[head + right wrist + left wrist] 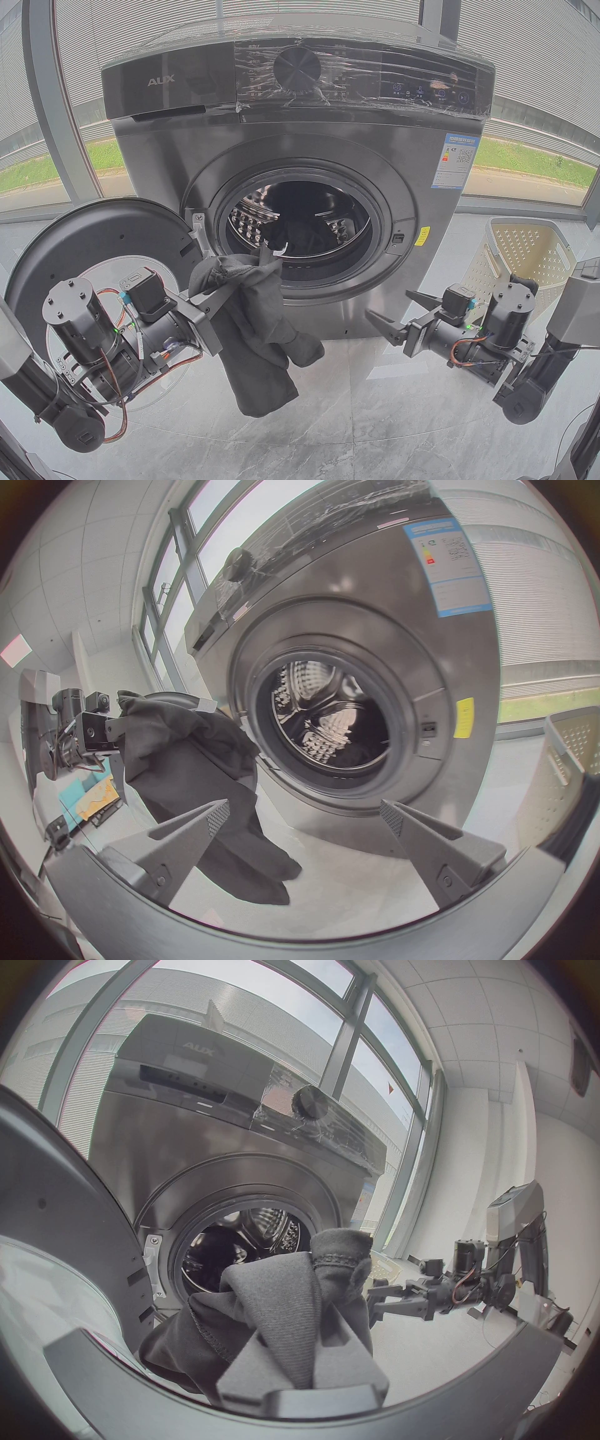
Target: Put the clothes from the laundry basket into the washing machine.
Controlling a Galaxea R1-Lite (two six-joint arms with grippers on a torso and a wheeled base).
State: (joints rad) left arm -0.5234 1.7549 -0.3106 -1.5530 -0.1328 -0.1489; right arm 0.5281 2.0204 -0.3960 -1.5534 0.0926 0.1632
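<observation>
Right gripper (306,830): jaws spread wide, nothing between them, facing the washing machine (375,599). The port is uncovered and the steel drum (312,711) is visible, with a dark mass on one side, possibly cloth. Left gripper (117,729) is clamped on a dark garment (187,761), which hangs down beside the port. Laundry basket (562,761) stands near the machine's other side.

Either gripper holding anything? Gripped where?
Left gripper: jaws pinch the dark garment at a bunched upper fold, rest hanging. Right gripper: jaws open, empty.
</observation>
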